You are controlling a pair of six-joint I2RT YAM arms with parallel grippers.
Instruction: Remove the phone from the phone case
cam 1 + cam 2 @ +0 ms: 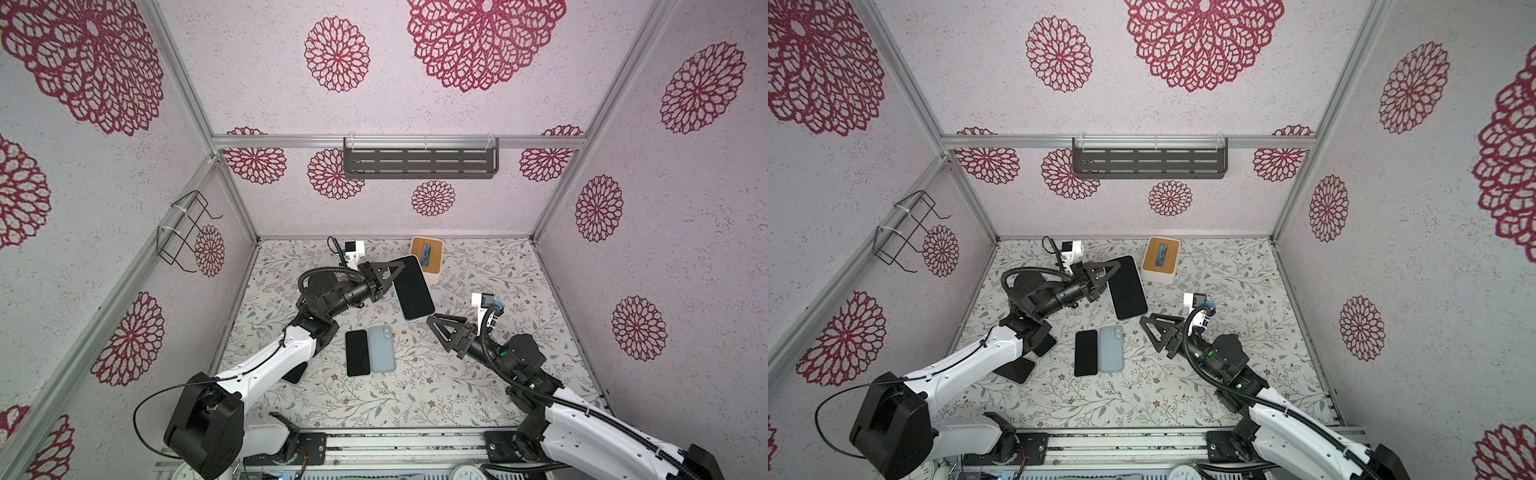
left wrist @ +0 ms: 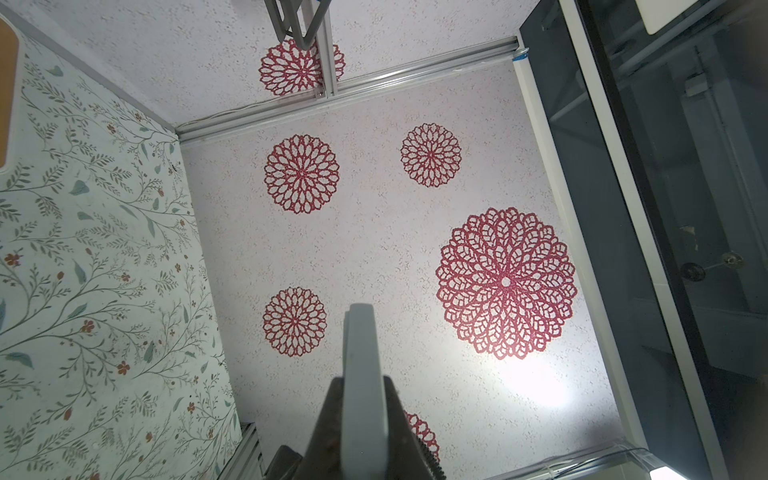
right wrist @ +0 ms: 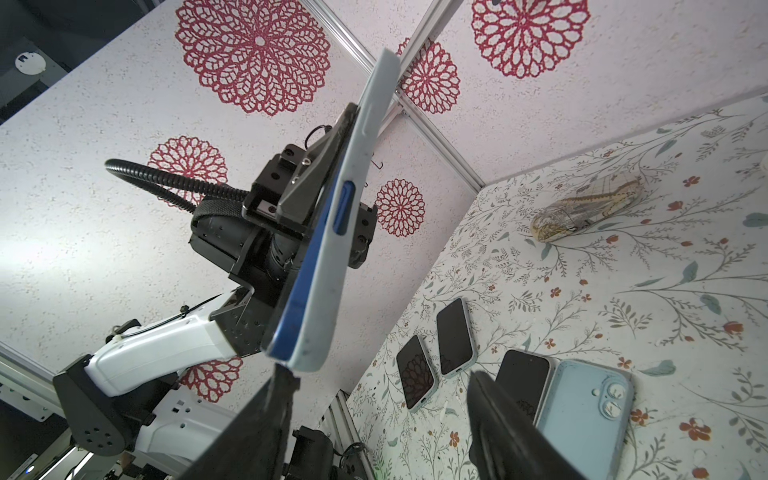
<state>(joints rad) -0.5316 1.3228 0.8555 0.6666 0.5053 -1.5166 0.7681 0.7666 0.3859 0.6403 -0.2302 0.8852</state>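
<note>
The phone sits in its pale phone case and hangs above the table, dark screen facing up in both top views. My left gripper is shut on its long side edge. In the left wrist view the grey case edge stands between the jaws of my left gripper. The right wrist view shows the phone's blue side along the phone case. My right gripper is open just below the near corner. One fingertip touches that corner.
A dark-screened phone and a light-blue cased phone rest side by side mid-table. Two more phones lie under the left arm. A wood-lidded tissue box stands at the back. A grey shelf hangs on the back wall.
</note>
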